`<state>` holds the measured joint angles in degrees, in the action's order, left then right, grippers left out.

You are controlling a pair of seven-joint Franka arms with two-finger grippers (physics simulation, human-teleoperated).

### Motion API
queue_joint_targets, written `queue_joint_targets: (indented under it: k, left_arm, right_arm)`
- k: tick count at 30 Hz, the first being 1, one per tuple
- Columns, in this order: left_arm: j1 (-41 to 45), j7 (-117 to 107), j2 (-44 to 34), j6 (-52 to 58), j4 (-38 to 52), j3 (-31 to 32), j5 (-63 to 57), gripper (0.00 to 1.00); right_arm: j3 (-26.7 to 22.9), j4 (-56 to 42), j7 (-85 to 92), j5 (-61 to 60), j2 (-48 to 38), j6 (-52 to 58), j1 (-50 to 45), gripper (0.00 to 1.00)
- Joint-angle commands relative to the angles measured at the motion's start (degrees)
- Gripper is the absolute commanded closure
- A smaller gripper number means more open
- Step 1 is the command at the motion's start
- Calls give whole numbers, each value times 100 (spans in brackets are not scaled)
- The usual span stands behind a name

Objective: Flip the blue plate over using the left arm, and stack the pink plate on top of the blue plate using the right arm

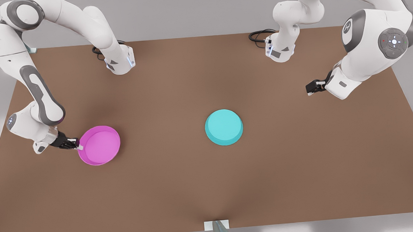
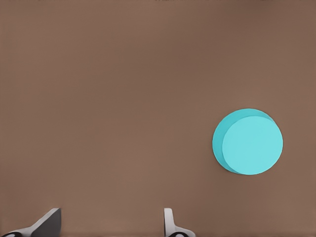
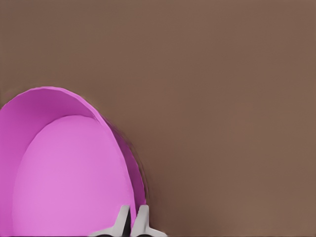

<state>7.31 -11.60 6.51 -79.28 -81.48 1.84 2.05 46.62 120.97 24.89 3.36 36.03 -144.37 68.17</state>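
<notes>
The pink plate (image 1: pixel 99 145) sits open side up at the front view's left, and its lighter inside faces up in the right wrist view (image 3: pixel 69 173). My right gripper (image 1: pixel 78 146) is shut on its rim at the side toward the front view's left; the two fingertips (image 3: pixel 143 223) pinch the rim wall, one on each side. The blue plate (image 1: pixel 223 126) lies near the table's middle with its flat base up, seen farther off in the left wrist view (image 2: pixel 249 142). My left gripper (image 1: pixel 309 89) hangs open at the front view's right, well away from the blue plate, with nothing between its fingers (image 2: pixel 170 224).
The brown table (image 1: pixel 209 185) spreads wide around both plates. The two arm bases (image 1: pixel 120 62) (image 1: pixel 280 50) stand at its far edge with black cables beside them. A small pale bracket (image 1: pixel 216 227) sits at the near edge.
</notes>
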Motion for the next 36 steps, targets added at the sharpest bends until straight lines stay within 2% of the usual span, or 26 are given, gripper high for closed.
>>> queue_joint_targets:
  k: [1, 4, 23, 24, 25, 26, 27, 31, 33, 36]
  left_arm:
    - [-1, 0, 0, 0, 0, 0, -3, 0]
    - [7, 0, 0, 0, 0, 0, -3, 0]
    - [-1, 0, 8, -9, 9, -9, -3, 0]
    - [-1, 0, 8, 0, 9, -9, -3, 0]
    - [-1, -9, 8, -9, 9, -9, -3, 0]
    - [-1, -9, 8, -9, 9, -9, -3, 0]
    - [-1, -9, 8, 0, 9, -9, -3, 0]
    - [7, -9, 8, 0, 0, -9, 6, 0]
    - [7, 17, -9, 0, 0, 9, 23, 0]
    - [34, -44, 8, -35, 9, 18, 50, 0]
  right_arm:
    - [5, 6, -46, 42, -9, -3, -6, 79]
    - [172, 111, -63, -266, -132, -47, -58, 79]
    - [189, 190, -204, -1391, -536, -100, -1412, 79]
    - [181, 173, -204, -1391, -536, -83, -1430, 42]
    - [172, 182, -204, -1365, -597, -47, -1430, 17]
    - [163, 190, -195, -1356, -764, 67, -1412, 15]
    - [163, 208, -204, -1347, -887, 93, -1394, 1]
    - [101, 357, -634, -1347, -888, -293, -1473, 0]
    - [-179, 340, -845, -1321, -817, -346, -1693, 0]
    - [-233, 436, -881, -1206, -817, -689, -1720, 0]
